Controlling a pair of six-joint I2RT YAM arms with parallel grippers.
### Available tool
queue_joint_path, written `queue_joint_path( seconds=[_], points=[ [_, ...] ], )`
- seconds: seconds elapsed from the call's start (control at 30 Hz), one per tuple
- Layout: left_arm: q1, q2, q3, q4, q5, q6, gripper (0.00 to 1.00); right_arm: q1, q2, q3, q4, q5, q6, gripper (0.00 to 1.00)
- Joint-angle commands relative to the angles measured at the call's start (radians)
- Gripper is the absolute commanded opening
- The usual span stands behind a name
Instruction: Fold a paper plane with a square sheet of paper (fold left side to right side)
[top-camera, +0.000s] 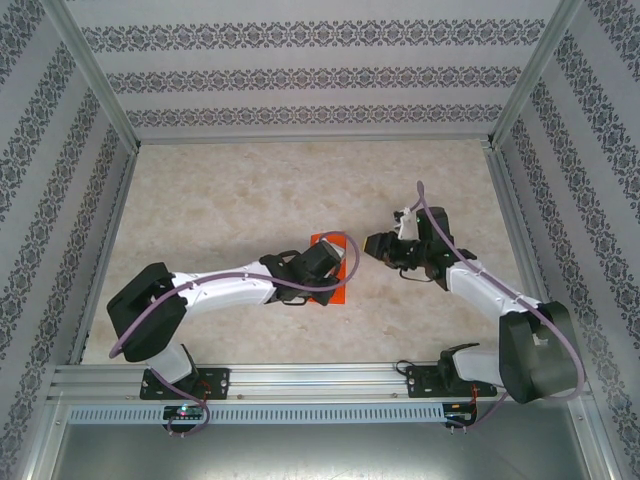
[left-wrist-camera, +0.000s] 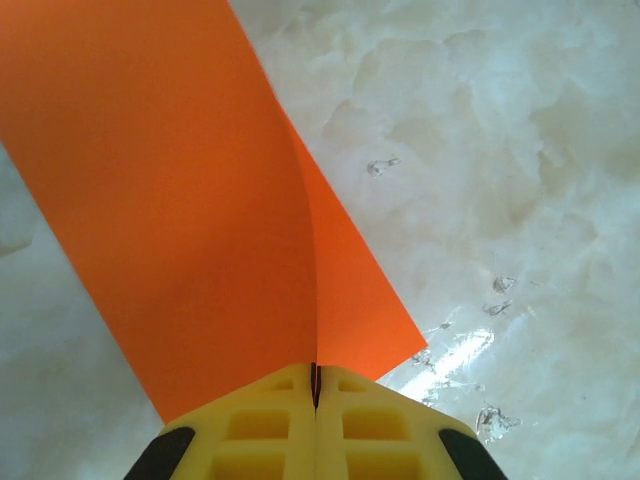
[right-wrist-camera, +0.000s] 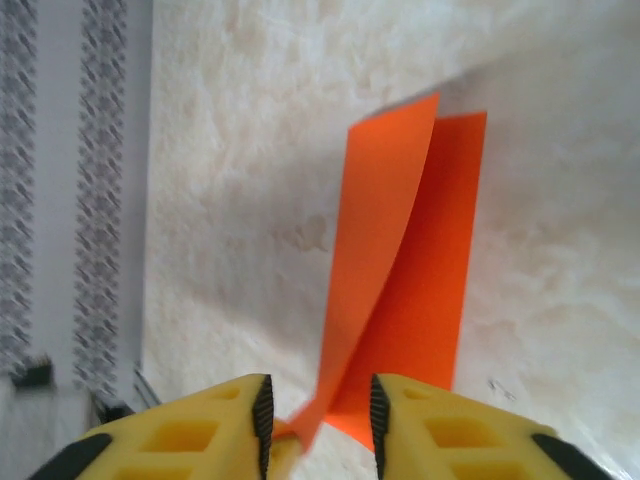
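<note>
My left fingers (left-wrist-camera: 255, 430), yellow and ribbed, are pressed tight together, clamped on an edge of the square sheet of paper (left-wrist-camera: 190, 220). The sheet is plain, bright orange-red. It bends away from the pinch in two layers, the upper one curving over the lower. Seen from above, my left gripper (top-camera: 322, 262) sits over the sheet, which lies near the middle of the pale marbled table (top-camera: 230, 190).

My right fingers (right-wrist-camera: 205, 435) stand apart. One lifted corner of the sheet shows beyond the gap between them. It seems to touch neither finger, though I cannot tell for sure. From above, my right gripper (top-camera: 372, 245) is just beside the sheet's right edge.
</note>
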Motion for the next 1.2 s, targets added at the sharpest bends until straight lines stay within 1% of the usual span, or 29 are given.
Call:
queue_joint_path(
  seconds=[0.0,0.13,0.27,0.37,0.63,0.87,1.17],
  points=[
    [0.050,-0.040,-0.028,0.060,0.132,-0.022,0.00,0.083,-0.019,-0.031,-0.049,0.049,-0.072,0.23],
    [0.094,-0.057,-0.052,0.076,0.201,-0.011,0.00,0.207,0.028,-0.044,-0.057,0.132,-0.091,0.09],
    [0.125,-0.067,-0.077,0.082,0.237,-0.003,0.00,0.270,0.097,-0.063,-0.008,0.165,-0.082,0.00],
    [0.139,-0.065,-0.085,0.079,0.251,0.006,0.00,0.303,0.155,-0.049,-0.015,0.182,-0.100,0.00],
    [0.162,-0.050,-0.077,0.034,0.224,0.040,0.00,0.345,0.272,-0.002,-0.039,0.207,-0.116,0.00],
    [0.180,-0.041,-0.065,0.008,0.211,0.058,0.00,0.355,0.302,0.018,-0.107,0.252,-0.136,0.00],
    [0.200,0.011,-0.022,-0.037,0.191,0.114,0.00,0.354,0.307,0.027,-0.166,0.274,-0.164,0.00]
  ],
)
